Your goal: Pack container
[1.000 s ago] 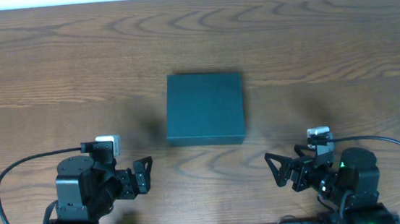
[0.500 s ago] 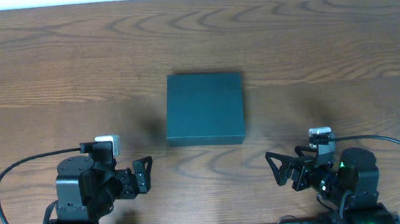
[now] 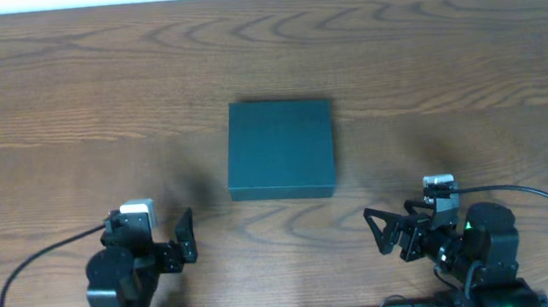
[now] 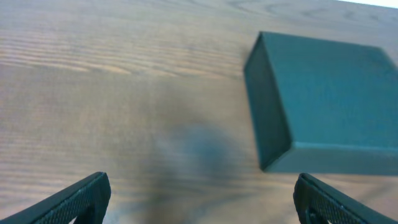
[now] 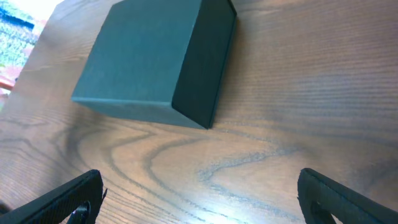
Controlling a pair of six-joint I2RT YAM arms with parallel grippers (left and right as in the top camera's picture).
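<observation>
The container (image 3: 282,149) is a dark teal-green box with its lid shut, lying flat in the middle of the wooden table. It shows at the upper right of the left wrist view (image 4: 323,93) and at the upper left of the right wrist view (image 5: 143,56). My left gripper (image 3: 152,232) is open and empty near the front edge, to the left of and nearer than the box; its fingers frame bare wood (image 4: 199,202). My right gripper (image 3: 376,232) is open and empty at the front right, pointing left, apart from the box (image 5: 199,199).
The wooden table (image 3: 424,51) stretches wide on all sides of the box. Black cables loop from both arm bases at the front left (image 3: 23,245) and front right (image 3: 547,199). No other objects show.
My left arm has swung round: its gripper pointed right before and now points more toward the far side, shifted slightly left and down. The right arm and the box have not moved.
</observation>
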